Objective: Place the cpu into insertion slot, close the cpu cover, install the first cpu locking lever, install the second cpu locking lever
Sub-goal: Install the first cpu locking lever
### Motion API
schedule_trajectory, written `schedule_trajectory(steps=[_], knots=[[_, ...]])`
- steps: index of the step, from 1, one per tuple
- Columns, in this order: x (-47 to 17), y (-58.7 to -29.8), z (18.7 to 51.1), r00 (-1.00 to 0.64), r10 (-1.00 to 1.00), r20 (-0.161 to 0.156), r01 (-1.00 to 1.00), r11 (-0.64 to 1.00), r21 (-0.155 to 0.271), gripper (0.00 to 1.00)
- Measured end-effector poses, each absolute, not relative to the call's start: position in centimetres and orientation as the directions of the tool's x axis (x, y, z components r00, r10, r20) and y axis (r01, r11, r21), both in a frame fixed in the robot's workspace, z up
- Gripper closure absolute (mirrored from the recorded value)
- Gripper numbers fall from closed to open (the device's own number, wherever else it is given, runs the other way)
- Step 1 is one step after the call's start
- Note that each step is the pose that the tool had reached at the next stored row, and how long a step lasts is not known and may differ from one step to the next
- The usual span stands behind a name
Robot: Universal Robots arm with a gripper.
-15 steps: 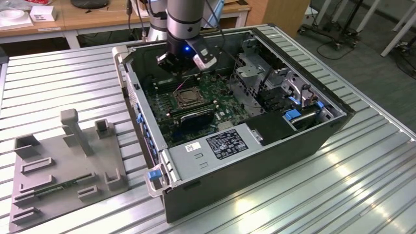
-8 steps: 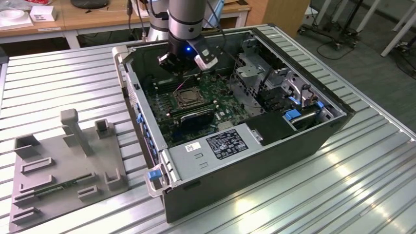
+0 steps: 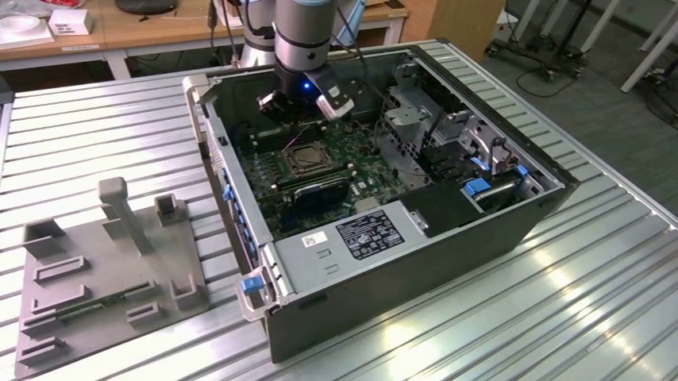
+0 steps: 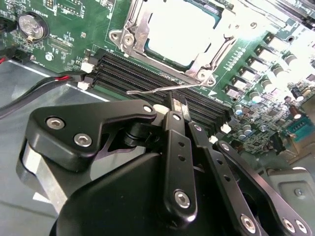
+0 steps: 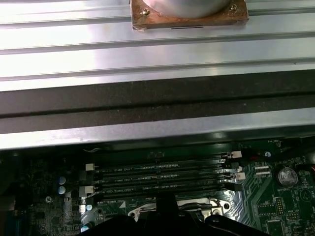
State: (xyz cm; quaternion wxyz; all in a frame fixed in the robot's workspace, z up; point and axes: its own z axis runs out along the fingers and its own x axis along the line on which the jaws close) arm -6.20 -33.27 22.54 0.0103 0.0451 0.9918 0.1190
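Our gripper (image 4: 178,104) hangs clenched inside the computer case (image 3: 424,270); just beyond it, we see the cpu (image 4: 182,34) under the cpu cover (image 4: 130,29).

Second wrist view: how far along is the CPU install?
Done: the cpu sits in the insertion slot, and the cpu cover looks lowered over it. In hand: the gripper, fingers together, is at a thin locking lever sticking up from the socket's corner, over the memory slots. Left: that lever does not look latched; the other lever's state I cannot tell.
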Motion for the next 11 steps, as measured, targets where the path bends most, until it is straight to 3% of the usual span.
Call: schedule_trajectory(steps=[11], knots=[[-6.05, -32.97, 22.40, -0.996, 0.092, -0.010, 0.087, 0.968, 0.237, 0.89]])
